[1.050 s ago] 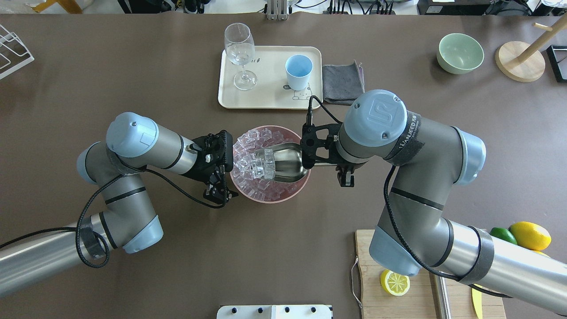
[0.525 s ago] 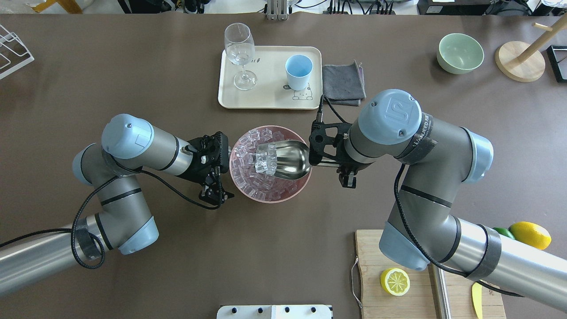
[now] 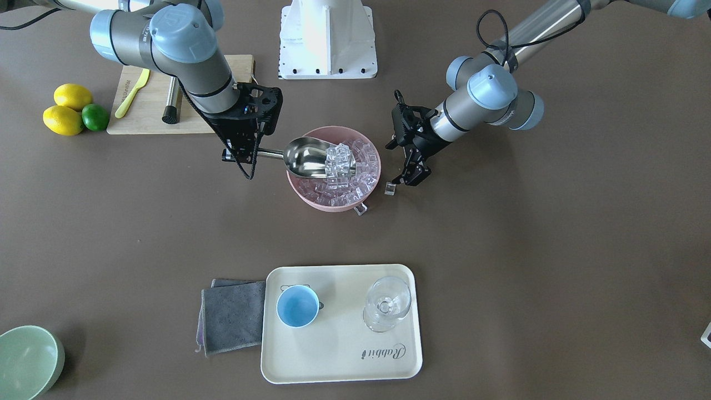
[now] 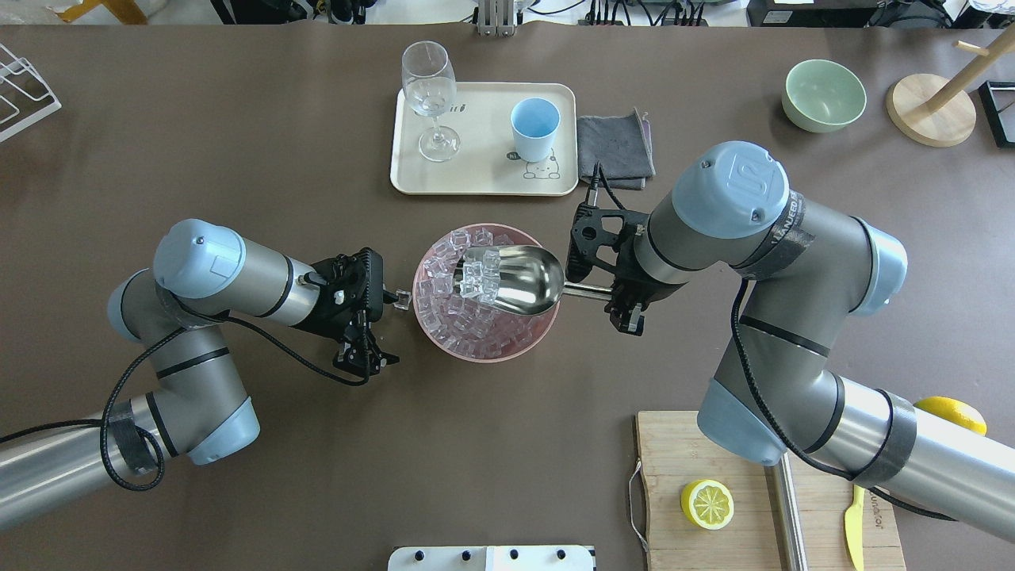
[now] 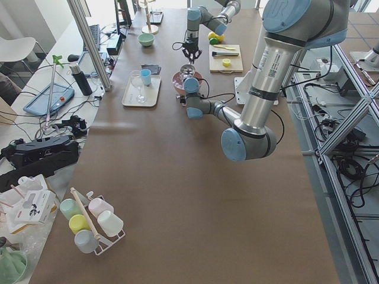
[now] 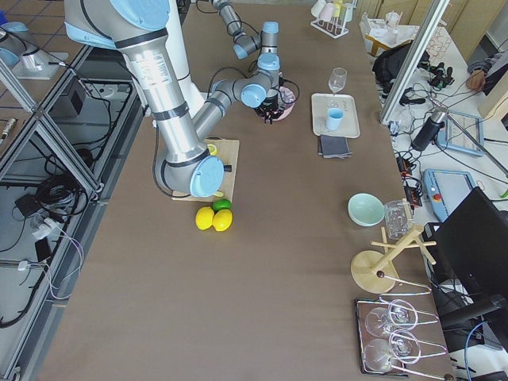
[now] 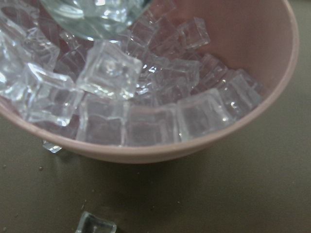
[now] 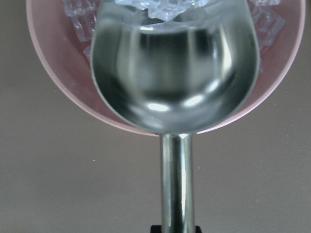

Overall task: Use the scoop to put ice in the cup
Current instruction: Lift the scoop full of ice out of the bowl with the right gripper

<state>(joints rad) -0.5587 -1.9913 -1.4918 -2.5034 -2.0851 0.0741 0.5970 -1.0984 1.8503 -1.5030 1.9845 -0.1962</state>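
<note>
My right gripper is shut on the handle of the steel scoop. It holds the scoop level just above the pink bowl, with several ice cubes in the trough's front. The bowl is full of ice. The right wrist view shows the scoop over the bowl's rim. My left gripper is open and empty, just left of the bowl. A loose cube lies by its fingertip. The light-blue cup stands empty on the cream tray beyond the bowl.
A wine glass stands on the tray, with a grey cloth to its right. A green bowl and a wooden stand are at the far right. A cutting board with a half lemon is at near right. Another loose cube lies by the bowl.
The scoop still holds several cubes and has moved a little to the right. My left gripper has drawn back from the bowl's rim to the left.
</note>
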